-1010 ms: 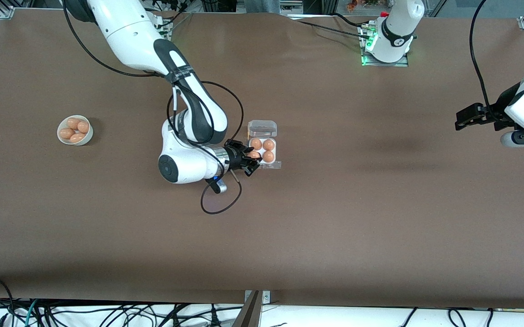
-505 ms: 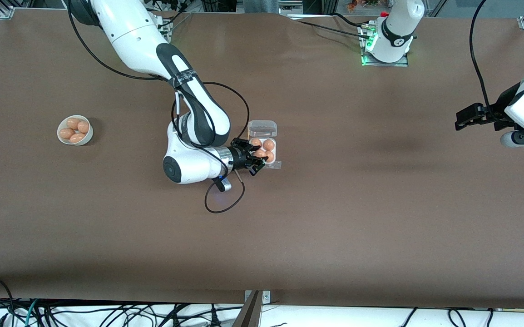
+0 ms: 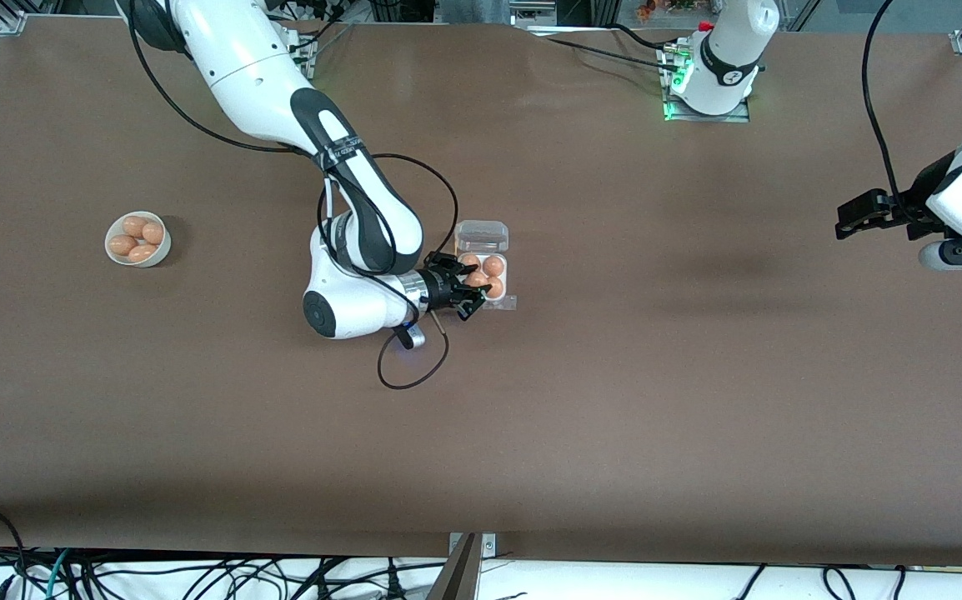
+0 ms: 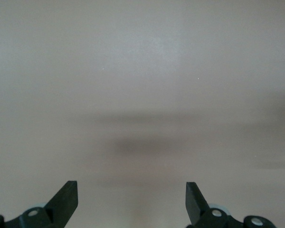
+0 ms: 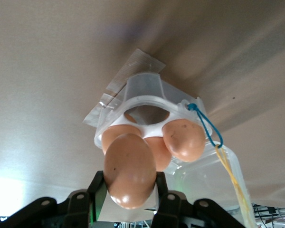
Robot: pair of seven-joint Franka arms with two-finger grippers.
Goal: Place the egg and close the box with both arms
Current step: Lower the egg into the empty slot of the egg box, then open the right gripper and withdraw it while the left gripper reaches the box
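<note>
Brown egg (image 5: 129,170) clenched in right hand (image 3: 471,291) over the box (image 3: 485,268), 3 cells filled, 1 empty; lid open. Left hand (image 4: 132,205) released, waiting above bare desk (image 3: 614,400).

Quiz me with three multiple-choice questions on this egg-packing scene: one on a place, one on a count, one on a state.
1. Where is the egg held by the right gripper? A over the box; B on the floor; C in a cup.
2. How many eggs lie in the bowl? A two; B four; C seven.
3. The box's lid is: A shut; B open; C missing.
Answers: 1 A, the right wrist view shows it above the empty cell; 2 B, four show in the front view; 3 B, it lies folded back. The left gripper waits open over bare table.
</note>
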